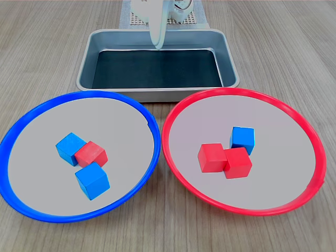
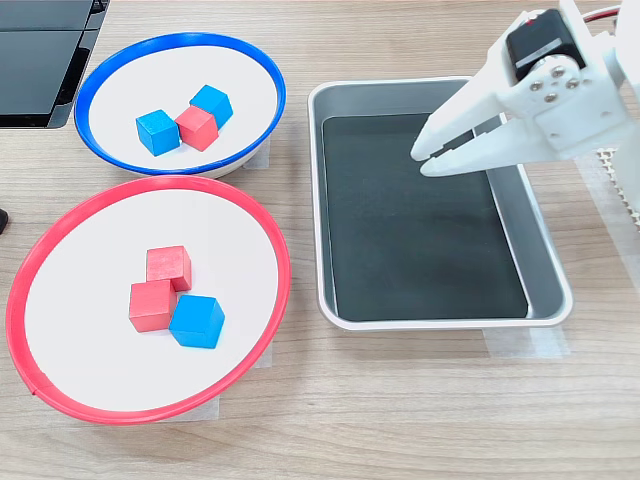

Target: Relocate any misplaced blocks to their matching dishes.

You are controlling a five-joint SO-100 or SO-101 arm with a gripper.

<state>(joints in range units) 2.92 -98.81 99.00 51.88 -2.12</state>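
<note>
The blue-rimmed dish (image 1: 37,168) (image 2: 120,90) holds two blue cubes and one misplaced red block (image 1: 91,154) (image 2: 197,127) wedged between them. In the red-rimmed dish (image 1: 283,136) (image 2: 90,360), a misplaced blue block (image 1: 242,139) (image 2: 197,321) touches two red cubes. My white gripper (image 2: 421,162) (image 1: 158,44) hangs over the silver tray, well apart from both dishes. Its fingertips are nearly together with nothing between them.
The rectangular silver tray (image 1: 227,60) (image 2: 420,260) with a dark bottom sits between the arm's base and the dishes. A dark flat device (image 2: 40,60) lies at the second exterior view's top left. The arm's base stands on a white mesh mat (image 1: 135,20).
</note>
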